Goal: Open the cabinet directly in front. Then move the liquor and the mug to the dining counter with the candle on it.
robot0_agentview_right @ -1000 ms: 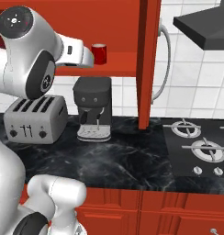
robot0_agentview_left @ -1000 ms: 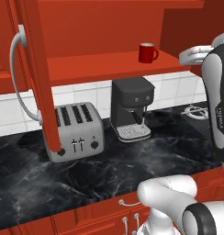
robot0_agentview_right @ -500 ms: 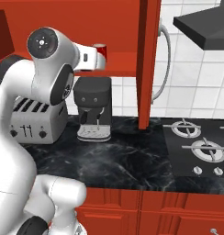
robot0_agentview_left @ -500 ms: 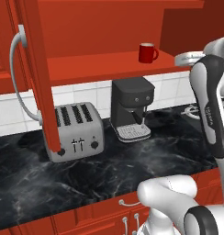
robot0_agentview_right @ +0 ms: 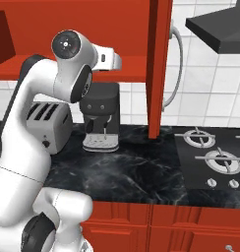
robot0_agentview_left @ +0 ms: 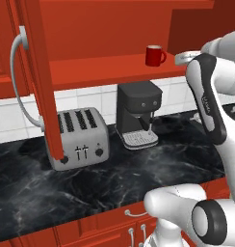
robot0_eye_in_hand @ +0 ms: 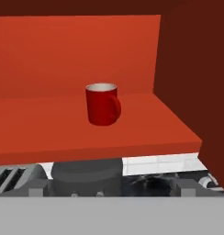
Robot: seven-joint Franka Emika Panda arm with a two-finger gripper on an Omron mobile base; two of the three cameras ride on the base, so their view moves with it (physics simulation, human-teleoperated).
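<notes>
A: Start at the left of the left base view. What do you count?

B: You have one open door of the cabinet (robot0_agentview_left: 42, 82) running down the upper left, edge-on, with one long curved silver handle (robot0_agentview_left: 18, 82) bowing out to its left. Below it, one silver toaster (robot0_agentview_left: 80, 139) with four slots stands on the black marble bench (robot0_agentview_left: 105, 183).

A: And moving toward the middle?

B: One black coffee machine (robot0_agentview_left: 137, 113) stands on the bench just right of the toaster, apart from it. Above it you see one red shelf (robot0_agentview_left: 110, 69), and on it one mug (robot0_agentview_left: 154, 55), upright near the shelf's right end, handle to the right.

A: Is the mug alone up there?

B: In the hand view you get one mug (robot0_eye_in_hand: 103, 104) at the centre of the frame, standing on the shelf left of the cabinet's dark right wall, with bare shelf either side.

A: The arm?

B: At the right edge of the left base view your white arm (robot0_agentview_left: 211, 87) rises level with the shelf, clear of the mug. The pincer stands spread wide, holding nothing.

A: Far right?

B: In the right base view you can count three burners on one hob (robot0_agentview_right: 213, 160) at the lower right, and one dark hood (robot0_agentview_right: 218, 29) at the upper right.
</notes>
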